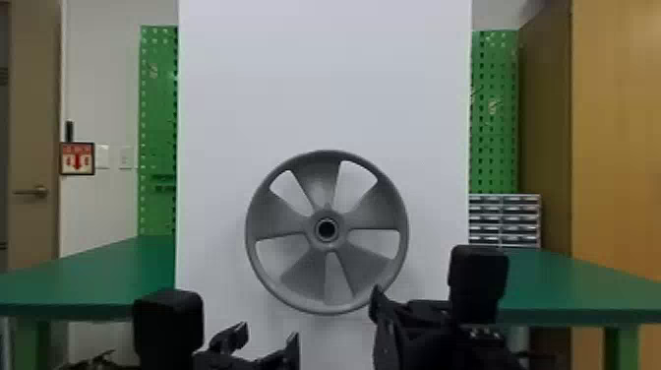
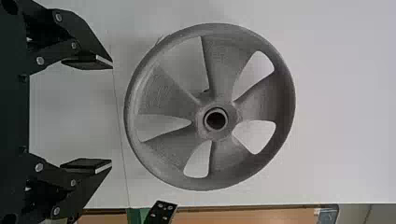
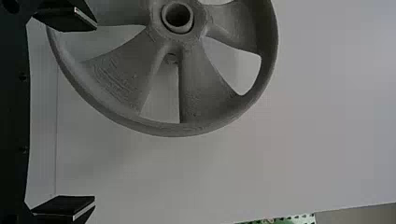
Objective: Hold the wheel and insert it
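Observation:
A grey five-spoked wheel (image 1: 305, 290) stands upright against the white panel, its round hub hole facing forward. Left of and below its rim, my left gripper (image 1: 268, 339) is open. My right gripper (image 1: 393, 320) is at the wheel's lower right, one fingertip overlapping the rim in the head view. In the left wrist view the whole wheel (image 2: 210, 179) lies beyond the spread fingers of the left gripper (image 2: 109, 114), with nothing between them. Seen from the right wrist, the right gripper (image 3: 93, 113) is wide open and one finger overlaps part of the wheel (image 3: 196, 126).
The tall white panel (image 1: 324, 88) rises behind the wheel. Green tabletops extend on the left (image 1: 98, 275) and right (image 1: 565, 280). Farther back are green pegboards (image 1: 494, 113) and a small drawer cabinet (image 1: 504, 219). A black part of the other arm (image 2: 161, 213) appears in the left wrist view.

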`<state>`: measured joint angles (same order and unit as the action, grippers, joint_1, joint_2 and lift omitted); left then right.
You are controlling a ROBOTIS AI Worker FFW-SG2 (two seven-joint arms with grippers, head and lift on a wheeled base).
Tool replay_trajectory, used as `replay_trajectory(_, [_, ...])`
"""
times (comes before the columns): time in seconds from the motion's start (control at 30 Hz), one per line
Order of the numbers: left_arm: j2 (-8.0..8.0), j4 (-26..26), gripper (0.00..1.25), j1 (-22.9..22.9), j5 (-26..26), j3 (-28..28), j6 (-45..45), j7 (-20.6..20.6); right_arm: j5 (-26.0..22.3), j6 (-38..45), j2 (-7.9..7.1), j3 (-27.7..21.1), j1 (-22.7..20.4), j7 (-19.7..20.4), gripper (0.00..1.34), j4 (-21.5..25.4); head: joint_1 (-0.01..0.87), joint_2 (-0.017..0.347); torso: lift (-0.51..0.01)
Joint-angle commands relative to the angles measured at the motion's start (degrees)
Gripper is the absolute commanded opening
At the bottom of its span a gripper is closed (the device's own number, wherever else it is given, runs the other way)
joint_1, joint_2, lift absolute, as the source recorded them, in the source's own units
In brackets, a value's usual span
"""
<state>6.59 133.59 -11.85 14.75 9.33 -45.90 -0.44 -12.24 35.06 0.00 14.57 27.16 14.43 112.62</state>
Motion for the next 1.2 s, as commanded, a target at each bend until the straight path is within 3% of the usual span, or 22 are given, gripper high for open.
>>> replay_trajectory(0.0, [0.00, 0.00, 0.75, 0.60, -0.34, -0.27, 0.99, 0.00, -0.42, -1.14, 0.05, 0.46, -3.16, -0.28, 1.33, 0.41, 0.000, 0.057, -0.485])
replay_trajectory(0.53, [-0.88, 0.00, 0.75, 2.19, -2.10, -1.42, 3.89, 0.00, 6.00, -9.48, 0.00, 0.81, -15.73, -0.28, 1.32, -0.12, 0.000, 0.057, -0.485])
replay_trajectory(0.8, [-1.93, 0.00, 0.75, 3.33, -3.06, -2.03, 5.30, 0.00, 8.10, -10.45, -2.20, 2.84, -19.42, -0.28, 1.30, -0.12, 0.000, 0.057, -0.485])
replay_trajectory(1.17, [-1.93, 0.00, 0.75, 3.94, -3.06, -2.73, 6.44, 0.00, 10.13, -15.55, -5.45, 2.13, -24.08, -0.28, 1.30, -2.23, 0.000, 0.057, -0.485])
